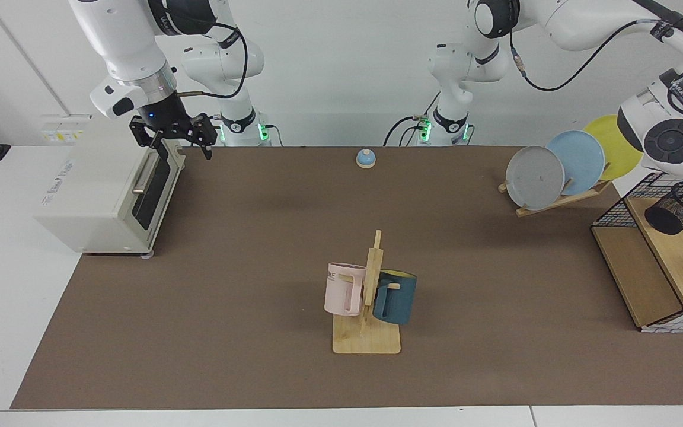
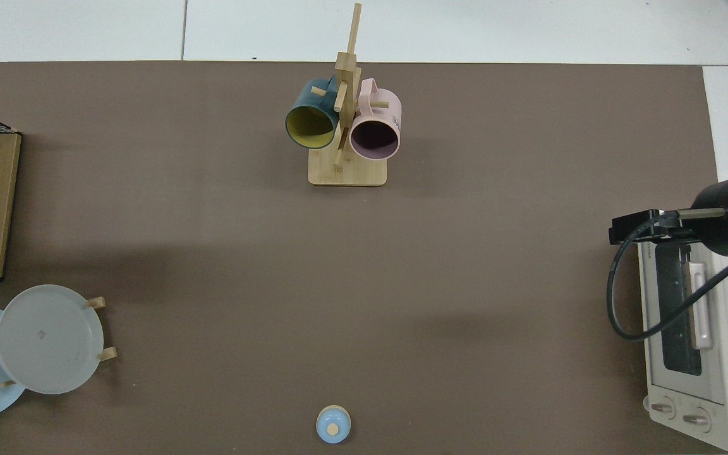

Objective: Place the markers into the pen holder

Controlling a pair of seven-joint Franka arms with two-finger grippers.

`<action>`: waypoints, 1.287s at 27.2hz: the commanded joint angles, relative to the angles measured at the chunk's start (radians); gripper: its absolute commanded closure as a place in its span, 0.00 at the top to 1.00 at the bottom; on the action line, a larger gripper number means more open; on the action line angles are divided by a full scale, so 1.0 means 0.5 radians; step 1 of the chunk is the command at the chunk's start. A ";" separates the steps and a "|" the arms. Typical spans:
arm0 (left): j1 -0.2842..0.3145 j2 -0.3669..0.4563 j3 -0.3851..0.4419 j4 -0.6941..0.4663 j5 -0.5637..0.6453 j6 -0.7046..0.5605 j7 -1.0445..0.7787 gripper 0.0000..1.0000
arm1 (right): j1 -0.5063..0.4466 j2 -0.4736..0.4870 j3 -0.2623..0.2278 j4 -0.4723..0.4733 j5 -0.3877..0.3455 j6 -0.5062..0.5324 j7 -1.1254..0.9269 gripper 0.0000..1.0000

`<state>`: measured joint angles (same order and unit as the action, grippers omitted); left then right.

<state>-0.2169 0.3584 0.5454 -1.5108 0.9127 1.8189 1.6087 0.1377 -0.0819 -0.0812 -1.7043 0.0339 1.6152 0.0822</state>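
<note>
A brown-covered tabletop (image 1: 229,332) before a white wall carries, nearest, a wooden mug stand (image 1: 371,296) whose pink mug (image 1: 344,289) shows the letters "ME". Farther than the stand and well apart from it, the black wire-mesh pen holder (image 1: 678,209) sits tilted on a wire rack's wooden shelf (image 1: 673,252) under the left arm's wrist (image 1: 673,139), which hides its claw, so I cannot tell its state. No white marker shows, so whether filling is done or not begun is unclear; the waiting right claw (image 1: 178,144) hangs apart and empty over a white toaster oven (image 1: 101,196) with unreadable lettering, far across from the stand.
</note>
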 commanded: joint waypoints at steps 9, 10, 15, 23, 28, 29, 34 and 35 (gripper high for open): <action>-0.100 0.017 -0.078 0.095 0.077 -0.174 -0.162 1.00 | -0.036 0.023 0.018 0.034 0.043 -0.015 0.017 1.00; -0.100 0.017 -0.103 0.098 0.056 -0.174 -0.183 1.00 | -0.036 0.023 0.018 0.034 0.043 -0.015 0.017 1.00; -0.100 0.038 -0.186 0.190 -0.180 -0.296 -0.253 1.00 | -0.033 0.020 0.018 0.034 0.043 -0.015 0.017 1.00; -0.094 0.014 -0.232 0.178 -0.904 -0.475 -0.508 1.00 | -0.036 0.020 0.018 0.037 0.043 -0.015 0.017 1.00; -0.100 -0.011 -0.219 0.120 -1.199 -0.539 -0.769 1.00 | -0.036 0.020 0.018 0.034 0.043 -0.015 0.017 1.00; -0.106 -0.020 -0.226 0.116 -1.239 -0.545 -0.815 1.00 | -0.033 0.020 0.018 0.034 0.043 -0.015 0.017 1.00; -0.106 -0.112 -0.226 -0.052 -1.601 -0.539 -1.158 1.00 | -0.036 0.023 0.018 0.034 0.043 -0.015 0.017 1.00; -0.106 -0.146 -0.223 -0.110 -1.659 -0.527 -1.265 1.00 | -0.033 0.020 0.018 0.034 0.043 -0.015 0.017 1.00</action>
<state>-0.2662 0.3557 0.4309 -1.4560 0.2158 1.5512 1.1525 0.1377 -0.0817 -0.0811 -1.7040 0.0339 1.6152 0.0822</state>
